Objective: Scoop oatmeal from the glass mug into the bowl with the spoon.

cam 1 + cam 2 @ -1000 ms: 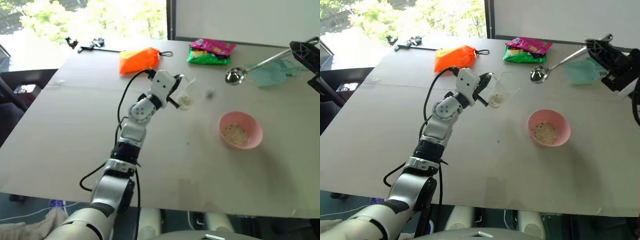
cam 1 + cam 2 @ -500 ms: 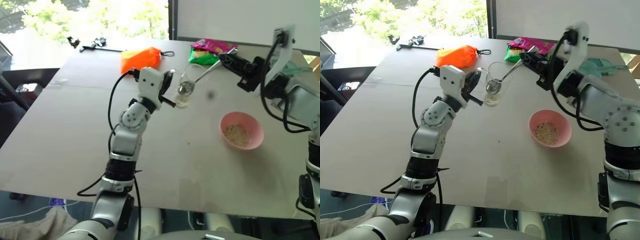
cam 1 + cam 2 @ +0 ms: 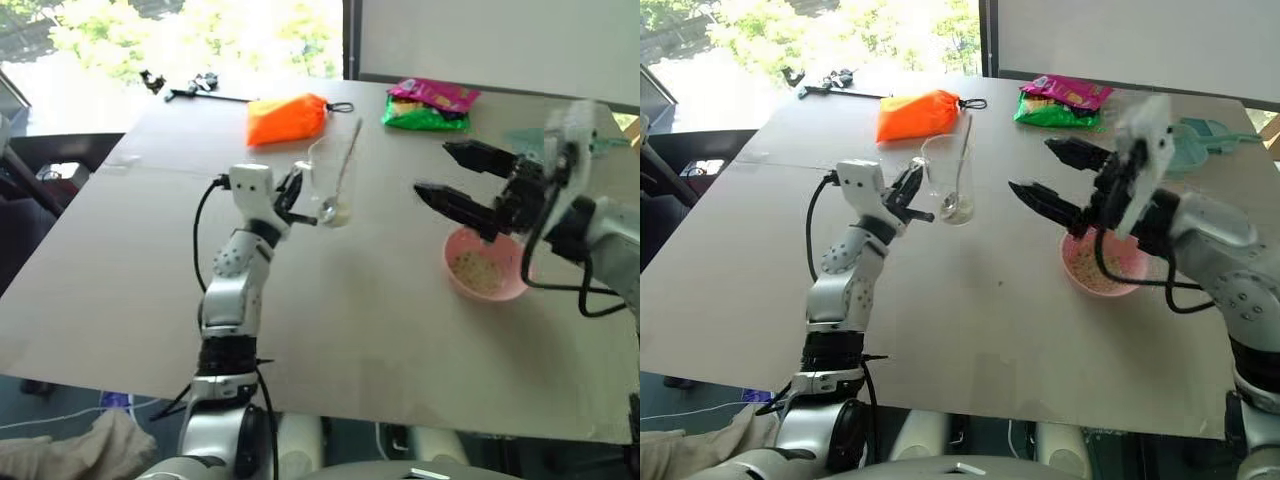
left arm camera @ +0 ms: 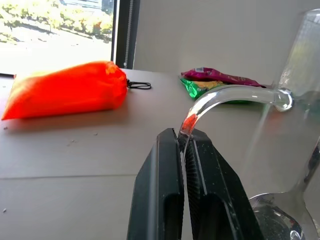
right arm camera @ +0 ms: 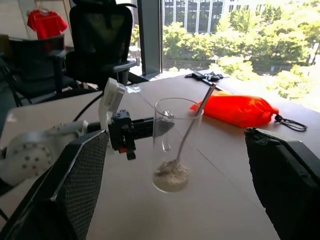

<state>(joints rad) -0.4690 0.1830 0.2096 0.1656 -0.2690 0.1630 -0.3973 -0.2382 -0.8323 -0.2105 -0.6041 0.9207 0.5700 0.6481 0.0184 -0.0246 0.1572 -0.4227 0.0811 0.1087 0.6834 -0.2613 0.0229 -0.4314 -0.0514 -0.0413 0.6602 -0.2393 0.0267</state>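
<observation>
The glass mug [image 3: 329, 182] was held upright just above the table [image 3: 330, 320] by the left gripper [image 4: 183, 142], its 2 black fingers [image 4: 165, 195] pinched tight on the mug's clear handle. The spoon [image 3: 340, 178] was left standing inside the mug, handle leaning out past the rim, its small oval end down in the oatmeal [image 5: 171, 173] seen at the mug's bottom. The spoon was gripped by neither gripper.

The right gripper [image 3: 455, 180] was seen above the table between mug and bowl, fingers spread wide and pointed toward the mug, with nothing held. From the right wrist view the mug was framed between its 2 open fingers [image 5: 75, 185], well apart from both.

The bowl [image 3: 487, 270] was set on the table to the robot's right, partly covered by the right gripper, with a few oat flakes seen inside.

An orange pouch [image 3: 286, 118], a green and pink snack packet [image 3: 428, 104] and a teal scoop [image 3: 1192, 140] were noted along the far side of the table.
</observation>
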